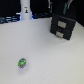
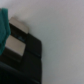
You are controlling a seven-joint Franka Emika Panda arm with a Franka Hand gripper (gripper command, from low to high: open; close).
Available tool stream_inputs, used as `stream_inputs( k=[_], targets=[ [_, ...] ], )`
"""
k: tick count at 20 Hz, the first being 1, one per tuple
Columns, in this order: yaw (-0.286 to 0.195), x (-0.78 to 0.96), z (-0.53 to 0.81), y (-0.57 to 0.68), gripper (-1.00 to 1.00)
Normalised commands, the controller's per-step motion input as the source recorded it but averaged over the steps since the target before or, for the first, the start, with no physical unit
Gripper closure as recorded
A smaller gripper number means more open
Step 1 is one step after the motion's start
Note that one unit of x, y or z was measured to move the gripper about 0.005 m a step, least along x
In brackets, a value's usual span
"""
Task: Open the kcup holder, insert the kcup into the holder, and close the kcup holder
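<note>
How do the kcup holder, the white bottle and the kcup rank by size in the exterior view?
1. kcup holder, largest by far.
2. white bottle, though it stands farther back, so it may look smaller than it is.
3. kcup, smallest.

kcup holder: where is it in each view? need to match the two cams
Exterior view: the kcup holder stands on the white table toward the exterior view's right, far side, grey front panels facing the camera.
Wrist view: the same black box fills one corner, grey panels visible.
Shared landmark: its grey front panels on the white table.
</note>
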Motion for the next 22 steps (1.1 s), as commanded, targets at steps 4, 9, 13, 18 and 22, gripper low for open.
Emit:
stream_inputs(
  k=[4,9,13,18,22],
  targets=[
    [-0.148,-0.34,-0.21,0.68,-1.0],
    [-0.154,-0.31,-0.28,0.62,-1.0],
    [-0.161,-0.29,-0.33,0.55,-1.0],
    [-0.169,-0.3,-0.36,0.39,-1.0],
    [-0.17,-0.37,-0.38,0.17,-1.0]
  ],
)
